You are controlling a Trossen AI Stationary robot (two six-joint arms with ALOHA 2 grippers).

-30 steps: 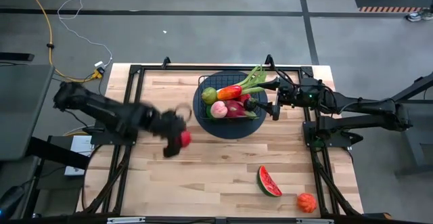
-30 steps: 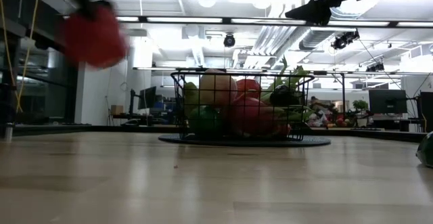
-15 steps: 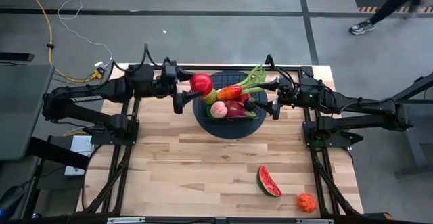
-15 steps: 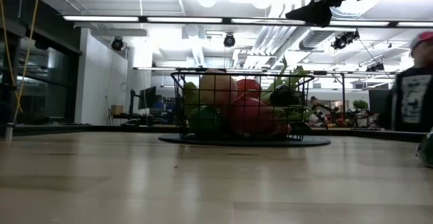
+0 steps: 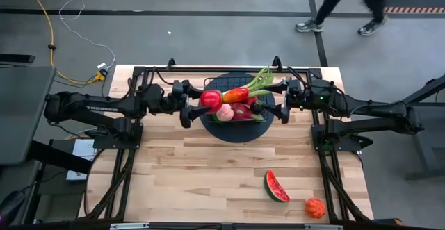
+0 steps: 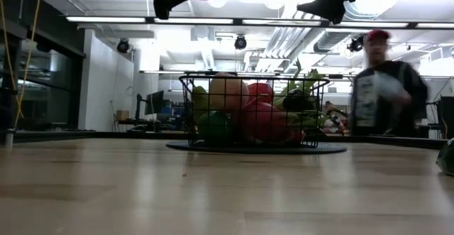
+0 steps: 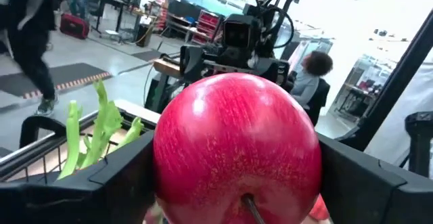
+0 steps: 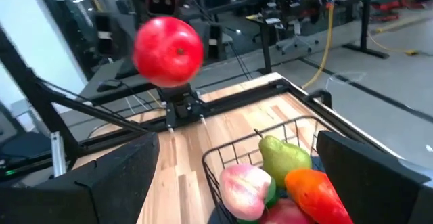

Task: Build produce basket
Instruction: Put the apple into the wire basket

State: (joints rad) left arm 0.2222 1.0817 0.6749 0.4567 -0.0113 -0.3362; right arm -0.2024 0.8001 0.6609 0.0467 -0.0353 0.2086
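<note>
The black wire basket (image 5: 236,96) stands on a dark round mat (image 5: 233,129) at the table's far middle. It holds a green-white leafy stalk (image 5: 261,80), a red pepper (image 5: 236,94), a peach (image 5: 224,111), a pear (image 8: 283,158) and a pink dragon fruit (image 5: 243,110). My left gripper (image 5: 206,102) hangs level above the basket's left rim, shut on a red apple (image 5: 211,99). My right gripper (image 5: 262,96) hovers open over the basket's right side with nothing between its fingers. My left gripper pinches the red apple by its two opposite sides (image 7: 166,163) between its two fingers (image 7: 115,180). The fingers come level from the table's left. The apple is lifted clear, high above the basket, lying on its side with its stem (image 7: 252,207) toward the wrist.
A watermelon slice (image 5: 276,186) and a small orange fruit (image 5: 315,208) lie on the table's near right part. The near left and middle of the wooden top (image 5: 174,174) are bare. A person (image 6: 383,86) walks beyond the far edge.
My left gripper has carried the apple from the table's left middle toward the far edge, up, then right toward the basket. It has tipped from pointing down to level. The apple now hangs above the basket's left rim. My right gripper has kept still.
</note>
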